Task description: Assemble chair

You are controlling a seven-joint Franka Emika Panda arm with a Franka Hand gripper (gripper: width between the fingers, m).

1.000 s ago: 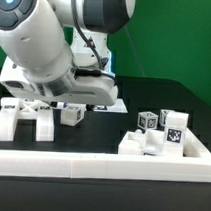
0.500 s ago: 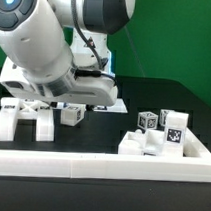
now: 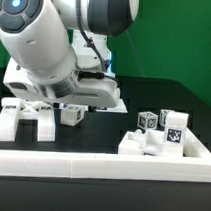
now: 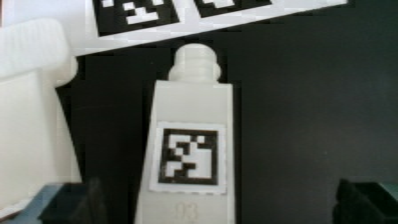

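Jaws: we see them spread wide with nothing in their hold. The two dark fingertips [image 4: 368, 196] sit at either side of the wrist view, each with a clear gap to what lies between them.
Between the jaws: a long white chair piece [image 4: 192, 115] lies flat on the dark surface [image 4: 111, 110], touching neither fingertip.
Long axis: it runs crosswise to the line that joins the two fingertips.
Pointing: its rounded peg end [image 4: 196, 58] points away from the jaws toward the marker board [image 4: 169, 15], stopping just short of the board's edge.
Tag: a black-and-white square tag [image 4: 189, 155] faces up on the end nearer the jaws.
Beside it: a second white part [image 4: 32, 105] lies along one side, apart from it across a strip of surface.
Exterior view: the white arm [image 3: 42, 40] leans over the exterior view's left and hides the jaws from us.
Loose parts there: a blocky white part [image 3: 21, 121] sits low at the exterior view's left, with the long tagged chair piece, seen end-on, near it.
Far group: a cluster of tagged parts [image 3: 157, 138] sits well apart at the exterior view's right.
Front edge: the long white border frame [image 3: 100, 169] runs across in front.
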